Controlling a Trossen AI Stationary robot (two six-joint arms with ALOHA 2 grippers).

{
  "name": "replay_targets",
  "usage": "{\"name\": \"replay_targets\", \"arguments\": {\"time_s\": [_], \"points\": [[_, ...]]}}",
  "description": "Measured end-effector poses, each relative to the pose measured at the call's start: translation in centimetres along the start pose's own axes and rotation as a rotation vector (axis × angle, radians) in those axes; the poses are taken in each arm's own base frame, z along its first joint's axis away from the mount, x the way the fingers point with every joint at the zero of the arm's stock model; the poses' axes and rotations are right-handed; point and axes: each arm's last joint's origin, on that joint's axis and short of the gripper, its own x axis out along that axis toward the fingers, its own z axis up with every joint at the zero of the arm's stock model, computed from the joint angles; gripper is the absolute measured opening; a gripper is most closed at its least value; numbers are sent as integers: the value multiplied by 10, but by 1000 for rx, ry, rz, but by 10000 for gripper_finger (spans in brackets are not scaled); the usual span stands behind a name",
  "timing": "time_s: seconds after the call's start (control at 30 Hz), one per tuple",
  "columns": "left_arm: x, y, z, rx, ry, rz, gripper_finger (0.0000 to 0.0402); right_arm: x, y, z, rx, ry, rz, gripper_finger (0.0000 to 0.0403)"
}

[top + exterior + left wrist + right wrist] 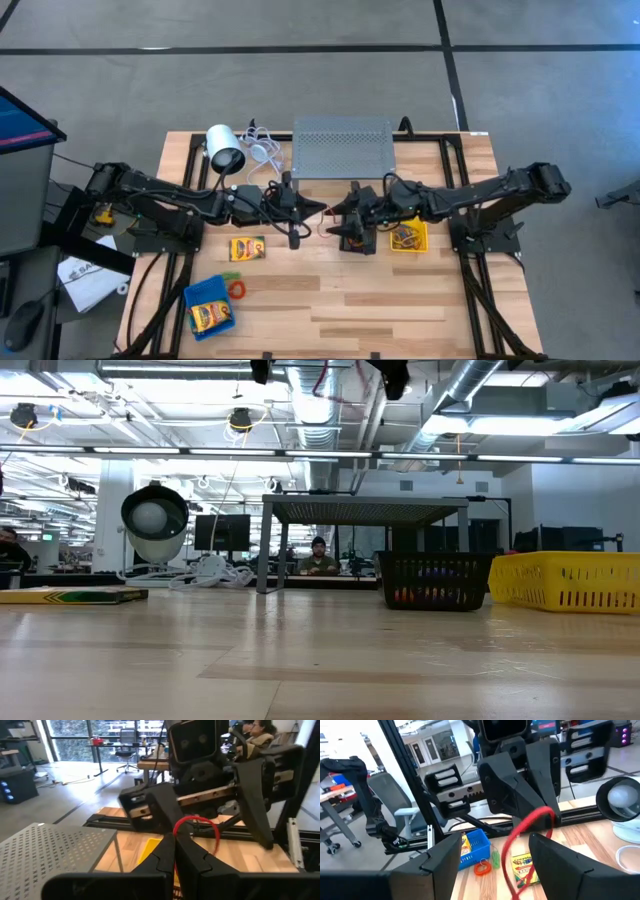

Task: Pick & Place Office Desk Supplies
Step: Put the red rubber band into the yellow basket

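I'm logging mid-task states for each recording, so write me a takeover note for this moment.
Left hand: shut on a red band, held up over mid-table.
Right hand: open, facing the left one, fingers either side of that band; not gripping.
Bins: the black bin and the yellow bin both hold bands. The blue bin holds one crayon box.
Left: the second crayon box and an orange band lie loose on the table; the red band needs binning.
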Motion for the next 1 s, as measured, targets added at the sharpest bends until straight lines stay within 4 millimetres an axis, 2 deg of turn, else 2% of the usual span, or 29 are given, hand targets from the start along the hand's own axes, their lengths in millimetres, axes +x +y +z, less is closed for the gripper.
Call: {"name": "replay_targets", "arguments": {"time_s": [0.1, 0.2, 0.27, 0.4, 0.43, 0.73, 1.0], "points": [[0, 0, 1, -5, -7, -9, 0, 9, -2, 1, -3, 7, -7, 224], [0, -1, 1, -4, -5, -9, 0, 16, -5, 1, -2, 34, -21, 197], [0, -1, 0, -2, 0, -12, 0, 20, -7, 0, -2, 53, -33, 157], [-1, -3, 0, -1, 3, -24, 0, 20, -7, 1, -45, 49, -31, 35], [-1, -3, 0, -1, 4, -25, 0, 20, -7, 2, -60, 46, -29, 18], [-1, -3, 2, -8, -13, -25, 7, 16, -5, 5, -54, 48, -28, 1], [-1, -3, 2, -24, -14, -25, 34, 12, -4, 6, -52, 62, -35, 1]]}}
